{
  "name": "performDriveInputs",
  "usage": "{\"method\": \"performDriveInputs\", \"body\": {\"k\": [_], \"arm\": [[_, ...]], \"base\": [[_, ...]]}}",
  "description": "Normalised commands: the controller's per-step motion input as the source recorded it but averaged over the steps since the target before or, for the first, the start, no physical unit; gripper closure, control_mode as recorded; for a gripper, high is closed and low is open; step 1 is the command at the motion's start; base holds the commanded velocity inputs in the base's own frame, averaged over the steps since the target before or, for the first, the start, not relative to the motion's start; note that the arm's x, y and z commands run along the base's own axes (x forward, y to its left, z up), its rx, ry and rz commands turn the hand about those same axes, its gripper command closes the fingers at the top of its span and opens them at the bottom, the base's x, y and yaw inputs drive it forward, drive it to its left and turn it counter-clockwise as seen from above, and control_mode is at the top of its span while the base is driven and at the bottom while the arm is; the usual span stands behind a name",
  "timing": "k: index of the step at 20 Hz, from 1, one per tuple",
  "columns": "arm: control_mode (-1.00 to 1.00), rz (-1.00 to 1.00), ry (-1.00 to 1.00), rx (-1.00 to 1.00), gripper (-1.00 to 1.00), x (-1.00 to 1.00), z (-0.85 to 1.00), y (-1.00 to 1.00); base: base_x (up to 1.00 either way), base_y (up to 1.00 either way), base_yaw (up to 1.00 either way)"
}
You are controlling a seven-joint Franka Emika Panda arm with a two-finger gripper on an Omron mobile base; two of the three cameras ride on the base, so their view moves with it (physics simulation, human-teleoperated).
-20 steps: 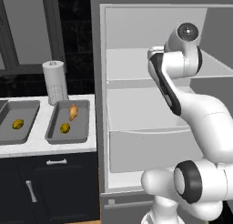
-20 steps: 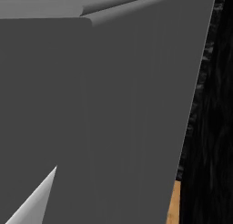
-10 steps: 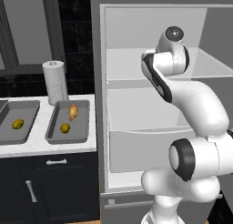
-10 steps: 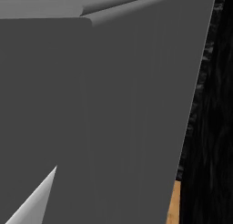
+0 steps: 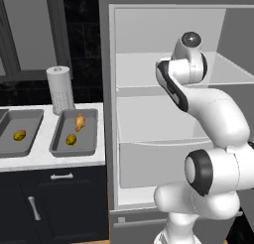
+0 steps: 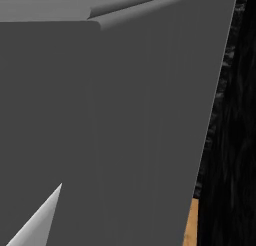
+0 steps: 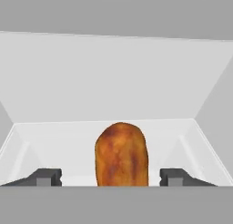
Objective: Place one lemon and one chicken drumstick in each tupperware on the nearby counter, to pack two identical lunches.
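Gripper [image 7: 121, 178] seen straddling a chicken drumstick [image 7: 121, 155] on a white fridge shelf [image 7: 54, 136], jaws apart, no contact visible | risk: rounded meat could be squeezed out sideways if closed off-centre (grip not yet made) | arm [image 5: 198, 94] reached into fridge; tupperware [image 5: 73, 133] waits on counter [image 5: 44, 158].

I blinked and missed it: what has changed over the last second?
The arm has swung left and reached deeper into the fridge; in the hand view the tool straddles a chicken drumstick, not gripping yet. The two tupperware trays, their lemons and the packed drumstick stayed put.
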Motion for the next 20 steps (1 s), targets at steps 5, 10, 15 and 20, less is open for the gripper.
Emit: {"method": "performDriveInputs", "body": {"k": [5,10,15,20], "arm": [[-1.00,0.00,-0.02,0.01,1.00,0.06,-0.24,-0.24],[-1.00,0.00,0.00,0.00,1.00,-0.18,-0.12,-0.05],[-1.00,0.00,-0.20,0.06,1.00,-0.97,0.23,-0.02],[-1.00,0.00,-0.28,0.03,1.00,-1.00,0.28,0.01]], "base": [[0.00,0.00,0.00],[0.00,0.00,0.00],[0.00,0.00,0.00],[0.00,0.00,0.00]]}}
